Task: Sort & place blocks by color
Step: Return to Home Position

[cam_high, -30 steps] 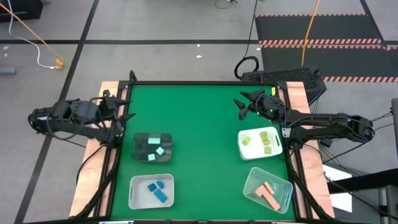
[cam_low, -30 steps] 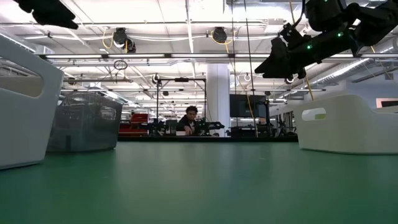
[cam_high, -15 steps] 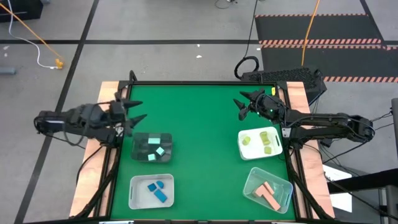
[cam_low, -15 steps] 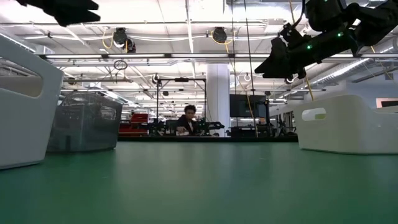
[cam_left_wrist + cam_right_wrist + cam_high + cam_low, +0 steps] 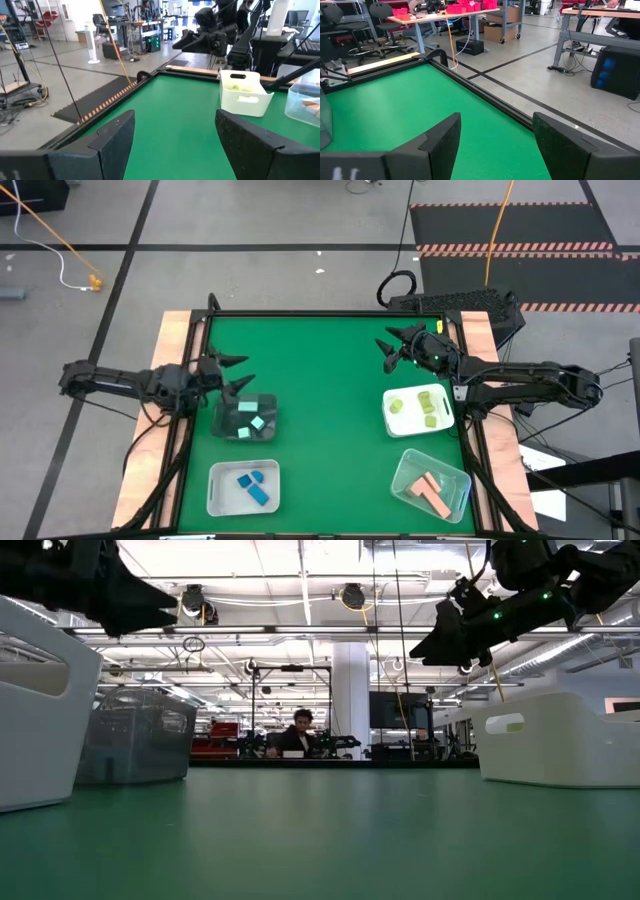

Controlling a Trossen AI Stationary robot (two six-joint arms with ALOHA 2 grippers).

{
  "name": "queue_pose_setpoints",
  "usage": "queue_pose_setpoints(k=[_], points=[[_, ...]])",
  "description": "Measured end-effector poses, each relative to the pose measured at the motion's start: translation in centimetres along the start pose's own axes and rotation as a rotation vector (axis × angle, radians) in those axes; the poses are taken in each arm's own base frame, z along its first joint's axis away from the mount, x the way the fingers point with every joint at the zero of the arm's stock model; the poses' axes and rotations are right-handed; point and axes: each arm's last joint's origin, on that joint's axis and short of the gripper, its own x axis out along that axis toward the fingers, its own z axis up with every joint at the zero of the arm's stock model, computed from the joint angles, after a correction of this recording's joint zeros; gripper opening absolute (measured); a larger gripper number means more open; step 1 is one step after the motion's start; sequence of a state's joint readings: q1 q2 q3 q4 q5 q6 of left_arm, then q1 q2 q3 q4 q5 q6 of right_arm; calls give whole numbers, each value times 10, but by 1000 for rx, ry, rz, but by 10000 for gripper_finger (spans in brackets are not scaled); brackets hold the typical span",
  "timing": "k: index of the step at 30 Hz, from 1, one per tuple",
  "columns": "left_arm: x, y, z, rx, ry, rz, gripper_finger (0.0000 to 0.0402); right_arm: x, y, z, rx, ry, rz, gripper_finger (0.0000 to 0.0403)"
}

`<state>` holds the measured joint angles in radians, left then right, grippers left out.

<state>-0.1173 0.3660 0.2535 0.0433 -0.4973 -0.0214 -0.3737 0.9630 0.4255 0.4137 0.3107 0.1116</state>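
1. Left tool (image 5: 240, 372): fingers apart, empty, over the green bench (image 5: 320, 380), just beside the dark square bin (image 5: 222, 408).
2. Right tool (image 5: 387, 352): fingers apart, empty, near the bench's far right.
3. Small coloured toy blocks (image 5: 257, 422): inside that bin and three lighter bins (image 5: 215, 480), one colour each.
4. Judged light, rigid and smooth. Grip across opposite flat faces.

Open robotics lab: green work table (image 5: 320, 380), workbench (image 5: 420, 17) with red bins (image 5: 465, 7), office chairs (image 5: 382, 12), taped concrete floor (image 5: 250, 220).

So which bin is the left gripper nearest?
The dark bin holding pale mint blocks, the only one with the open left gripper hanging at its corner.
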Motion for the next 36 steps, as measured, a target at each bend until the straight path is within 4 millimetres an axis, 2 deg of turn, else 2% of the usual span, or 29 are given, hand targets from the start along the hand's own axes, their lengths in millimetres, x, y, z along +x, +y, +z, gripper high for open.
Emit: queue_pose_setpoints(k=[5,11,21,26,33,36], points=[[3,-1,-22,-27,-21,0,274,0,0,0,0,0,0,238],[3,-1,-46,-106,-131,-4,282,0,0,0,0,-1,0,238],[2,0,-41,-26,-180,5,276,0,0,-2,-24,-13,1,238],[2,0,-41,-24,-174,4,282,-7,-5,-22,-18,-96,8,238],[2,0,-41,-23,-172,4,278,-28,-15,-54,88,-238,27,238],[3,0,-41,-24,-171,5,281,-32,-16,-50,145,-318,40,238]])
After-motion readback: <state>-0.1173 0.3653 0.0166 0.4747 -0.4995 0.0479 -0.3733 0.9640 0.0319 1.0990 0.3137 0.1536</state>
